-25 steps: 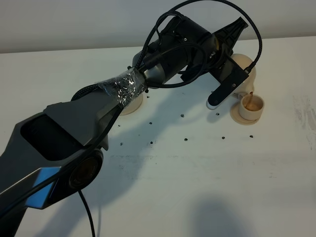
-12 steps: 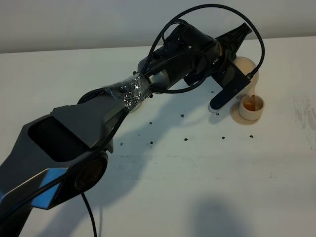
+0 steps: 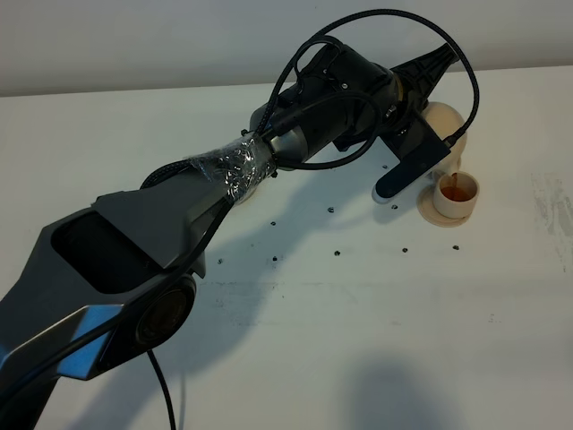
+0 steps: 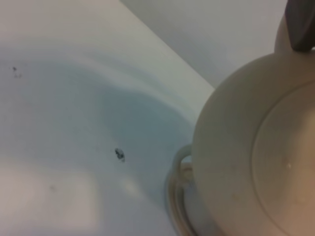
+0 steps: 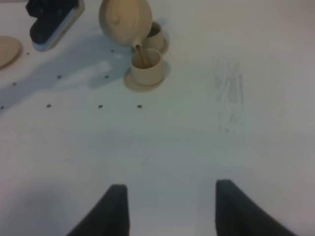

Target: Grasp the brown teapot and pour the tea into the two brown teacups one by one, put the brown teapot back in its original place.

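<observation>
My left gripper (image 3: 431, 82) is shut on the handle of the brown teapot (image 3: 444, 121), reaching across to the far right. The teapot (image 5: 125, 19) is tilted, and a thin brown stream falls from its spout into the nearer teacup (image 3: 457, 190). That teacup (image 5: 145, 64) stands on its small saucer (image 5: 142, 82) and holds tea. The second teacup (image 5: 156, 34) stands just behind it, partly hidden by the pot. In the left wrist view the teapot's body (image 4: 246, 162) fills the right side. The wide saucer (image 5: 7, 50) lies off to the left. My right gripper (image 5: 170, 209) hangs open over bare table.
Small dark specks (image 3: 333, 210) dot the white table in front of the cups. A scuffed patch (image 3: 548, 202) marks the table at the far right. The left arm (image 3: 233, 166), wrapped in foil, spans the table diagonally. The table ends at a wall behind the pot.
The left arm shifted slightly toward the front right and the teapot tipped a little more. Tea keeps streaming into the nearer teacup. The right gripper has not moved.
</observation>
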Controlling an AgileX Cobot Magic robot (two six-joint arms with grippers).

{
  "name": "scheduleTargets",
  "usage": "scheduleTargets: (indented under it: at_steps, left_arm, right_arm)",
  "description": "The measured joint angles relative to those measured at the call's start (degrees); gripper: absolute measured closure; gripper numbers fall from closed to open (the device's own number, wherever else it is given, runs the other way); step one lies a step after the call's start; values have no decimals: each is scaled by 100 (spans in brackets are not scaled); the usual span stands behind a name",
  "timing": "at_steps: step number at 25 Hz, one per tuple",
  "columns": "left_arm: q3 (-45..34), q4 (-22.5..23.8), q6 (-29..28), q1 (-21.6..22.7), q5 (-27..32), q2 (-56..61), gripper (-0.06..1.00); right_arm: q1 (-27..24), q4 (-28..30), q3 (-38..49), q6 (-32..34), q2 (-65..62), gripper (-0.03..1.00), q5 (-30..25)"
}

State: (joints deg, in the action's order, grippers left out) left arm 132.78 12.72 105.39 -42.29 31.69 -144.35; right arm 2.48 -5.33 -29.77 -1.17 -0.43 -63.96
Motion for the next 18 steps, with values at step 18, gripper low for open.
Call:
scheduleTargets:
  at_steps: [18]
  left_arm:
    - [0,74,335,-55,-191,0,85]
  right_arm:
    - [0,0,0,0,0,57,0]
